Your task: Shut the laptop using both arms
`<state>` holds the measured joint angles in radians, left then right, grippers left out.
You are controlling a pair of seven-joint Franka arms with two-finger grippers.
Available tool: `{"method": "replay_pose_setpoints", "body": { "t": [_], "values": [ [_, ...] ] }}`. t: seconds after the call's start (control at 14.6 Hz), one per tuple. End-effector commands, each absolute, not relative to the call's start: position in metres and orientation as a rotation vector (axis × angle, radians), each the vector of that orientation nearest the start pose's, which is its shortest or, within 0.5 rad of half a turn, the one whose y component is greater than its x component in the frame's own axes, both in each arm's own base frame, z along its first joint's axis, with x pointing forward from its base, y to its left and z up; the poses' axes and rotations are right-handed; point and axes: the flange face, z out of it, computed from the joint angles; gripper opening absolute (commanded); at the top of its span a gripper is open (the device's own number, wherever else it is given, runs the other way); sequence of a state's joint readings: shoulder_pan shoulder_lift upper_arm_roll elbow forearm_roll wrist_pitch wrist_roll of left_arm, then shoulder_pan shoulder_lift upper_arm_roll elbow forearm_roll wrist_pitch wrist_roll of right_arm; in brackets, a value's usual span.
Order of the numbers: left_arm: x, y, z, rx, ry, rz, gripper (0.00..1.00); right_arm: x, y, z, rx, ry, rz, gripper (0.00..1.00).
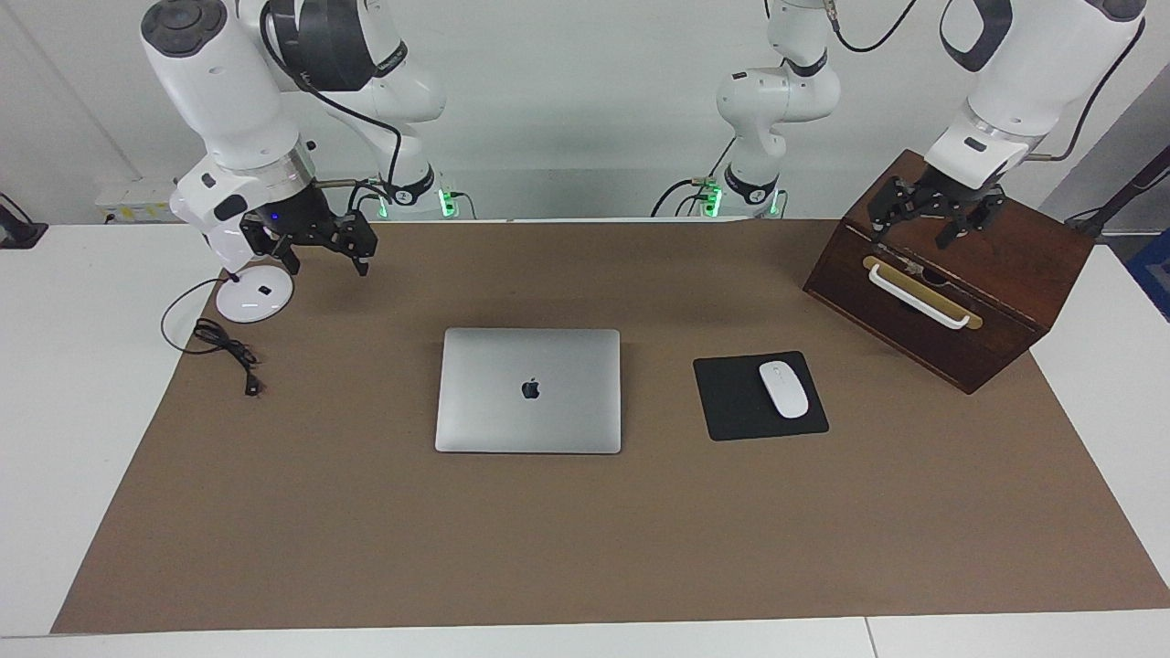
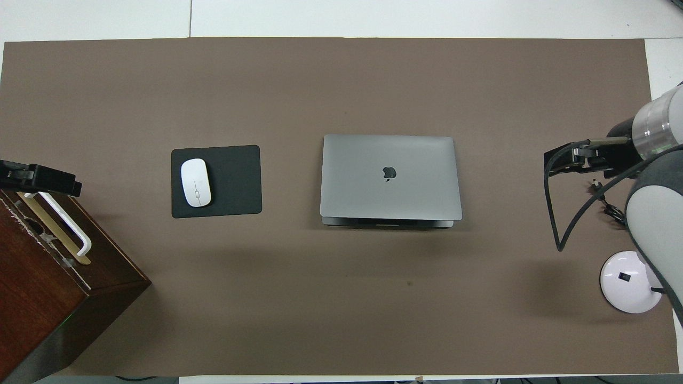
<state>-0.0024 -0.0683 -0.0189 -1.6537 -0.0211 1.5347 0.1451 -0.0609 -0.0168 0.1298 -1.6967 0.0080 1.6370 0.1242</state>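
Two claws hang empty, jaws apart: left claw [image 1: 925, 226] over the wooden box [image 1: 1005, 302]; right claw [image 1: 322, 255] over the brown mat [image 1: 585, 539]. Closed laptop [image 1: 528, 390] lies mid-mat on the white surface [image 1: 73, 384]; pale wall [image 1: 585, 91].

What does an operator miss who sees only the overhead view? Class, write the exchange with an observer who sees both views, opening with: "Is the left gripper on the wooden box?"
Observer: The left gripper hangs over the wooden box, above its handle; it appears raised off the box, open and empty.
Operator: And the right gripper?
Observer: The right gripper hangs in the air over the brown mat, beside the white round base, open and empty.
Operator: Is the laptop shut?
Observer: The laptop has its lid flat on the base; no gap shows at the edge farther from the robots.
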Motion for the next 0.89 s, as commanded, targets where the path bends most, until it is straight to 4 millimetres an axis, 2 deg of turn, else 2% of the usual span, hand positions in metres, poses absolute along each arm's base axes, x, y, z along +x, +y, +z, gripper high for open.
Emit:
{"method": "replay_pose_setpoints", "body": {
  "t": [0.0, 0.82],
  "values": [
    [0.535, -0.0145, 0.624, -3.15, 0.241, 0.112, 1.0, 0.5514, 0.0378, 0.5839, -3.142, 0.049, 0.08, 1.0],
    [0.5353, -0.0143, 0.6235, -3.149, 0.238, 0.11, 1.0, 0.5532, 0.0379, 0.5876, -3.141, 0.051, 0.063, 1.0]
  ]
}}
